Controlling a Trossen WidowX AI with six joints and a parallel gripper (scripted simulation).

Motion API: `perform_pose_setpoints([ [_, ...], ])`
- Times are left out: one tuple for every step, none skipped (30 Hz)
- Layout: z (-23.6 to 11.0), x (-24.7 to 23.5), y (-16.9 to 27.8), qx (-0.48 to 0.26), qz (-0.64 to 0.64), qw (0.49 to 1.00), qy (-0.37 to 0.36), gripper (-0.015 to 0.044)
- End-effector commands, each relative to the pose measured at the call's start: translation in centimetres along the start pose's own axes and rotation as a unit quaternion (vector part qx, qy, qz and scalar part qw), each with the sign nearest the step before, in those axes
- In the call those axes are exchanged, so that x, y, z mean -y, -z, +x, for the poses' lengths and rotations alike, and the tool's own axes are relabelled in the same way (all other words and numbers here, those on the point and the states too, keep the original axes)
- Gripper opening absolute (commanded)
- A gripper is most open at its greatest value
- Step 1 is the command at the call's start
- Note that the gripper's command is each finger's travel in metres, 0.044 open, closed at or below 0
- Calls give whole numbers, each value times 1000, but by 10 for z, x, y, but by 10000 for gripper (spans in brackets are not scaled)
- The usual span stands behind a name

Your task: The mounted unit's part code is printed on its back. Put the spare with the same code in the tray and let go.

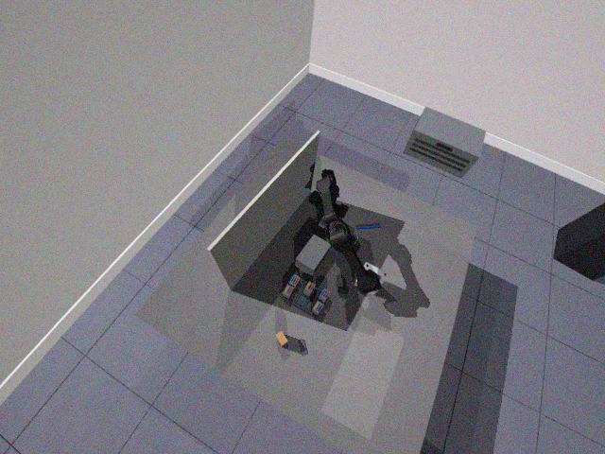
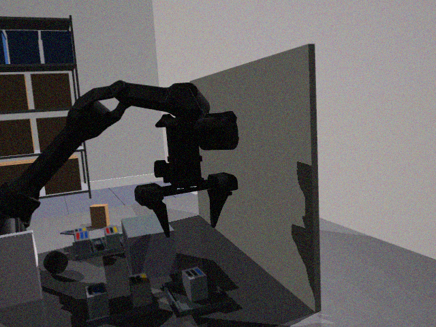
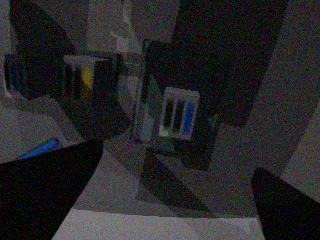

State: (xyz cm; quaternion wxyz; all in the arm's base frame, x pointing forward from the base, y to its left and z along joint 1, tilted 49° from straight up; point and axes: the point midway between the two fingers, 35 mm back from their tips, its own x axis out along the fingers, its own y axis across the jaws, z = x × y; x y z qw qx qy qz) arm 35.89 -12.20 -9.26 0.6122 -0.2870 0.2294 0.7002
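Observation:
A grey spare with two black stripes and one blue stripe on top (image 2: 195, 285) (image 3: 180, 114) stands upright inside the shallow dark tray (image 2: 178, 309) (image 3: 137, 107). My gripper (image 2: 190, 231) (image 3: 178, 161) is open wide and empty, well above the spare and tray. A spare with a yellow stripe (image 2: 141, 292) (image 3: 80, 80) stands beside the tray, and a blue-striped one (image 2: 97, 305) (image 3: 16, 80) stands farther along. Several striped units stand around a dark holder (image 1: 302, 303). I cannot make out which unit is the mounted one, and no printed code is readable.
A tall grey panel (image 1: 268, 205) (image 2: 260, 140) stands beside the work area. A grey box (image 1: 312, 253) (image 2: 148, 225) stands between the tray and the striped group. An orange block (image 1: 281, 338) (image 2: 99, 215), a blue bar (image 1: 368, 226) (image 3: 42, 149) and a black round object (image 2: 55, 261) are also there.

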Motion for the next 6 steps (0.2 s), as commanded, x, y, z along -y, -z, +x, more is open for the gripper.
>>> perform_pose_setpoints([
  [0,0,0,0,2,1000,1,440],
  [0,0,0,0,2,1000,1,440],
  [0,0,0,0,2,1000,1,440],
  [0,0,0,0,2,1000,1,440],
  [0,0,0,0,2,1000,1,440],
  [0,0,0,0,2,1000,1,440],
])
